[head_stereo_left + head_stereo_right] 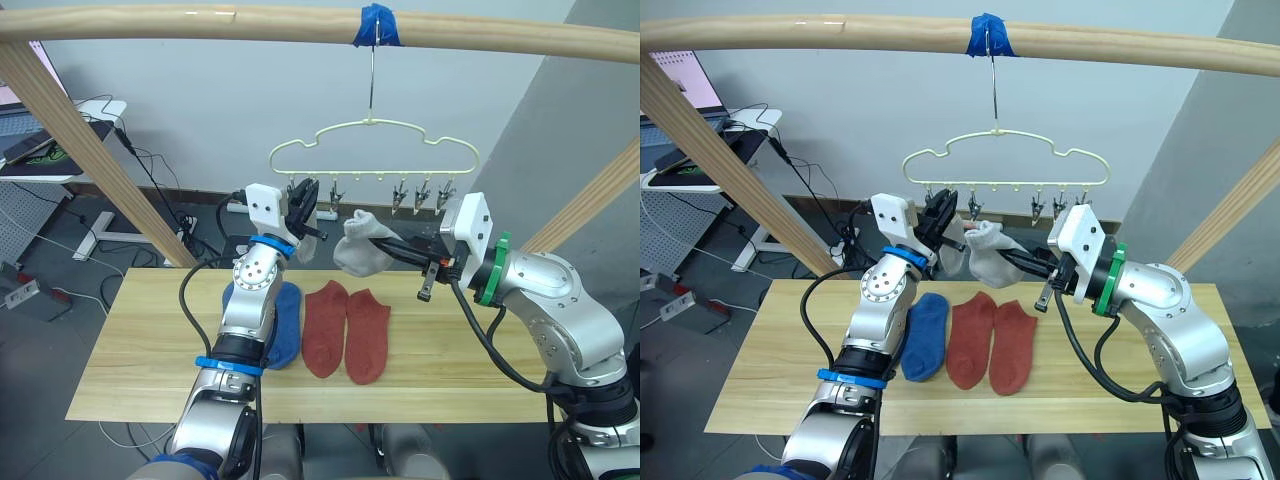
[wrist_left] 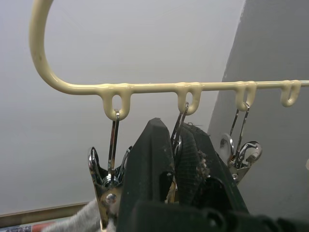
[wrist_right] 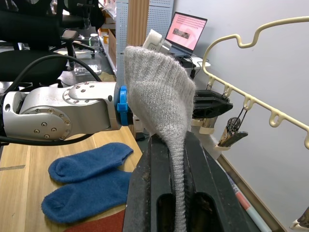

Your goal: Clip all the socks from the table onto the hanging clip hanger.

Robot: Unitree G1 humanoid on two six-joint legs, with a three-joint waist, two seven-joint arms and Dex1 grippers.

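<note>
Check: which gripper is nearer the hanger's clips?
Left. The left gripper is up among the clips at the left end of the hanger, fingers shut around one. The right gripper sits in front of the clip row, holding a grey sock.

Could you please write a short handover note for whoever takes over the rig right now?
Left hand: raised at the hanger's left end, closed on the second clip from that end.
Right hand: closed on a grey sock, held up in front of the clips.
Second grey sock: hangs by the left hand, apparently on the first clip; the join is unclear.
On the table: two blue socks and two red socks, lying flat.
Left to do: clip the held sock, then the four on the table.
</note>
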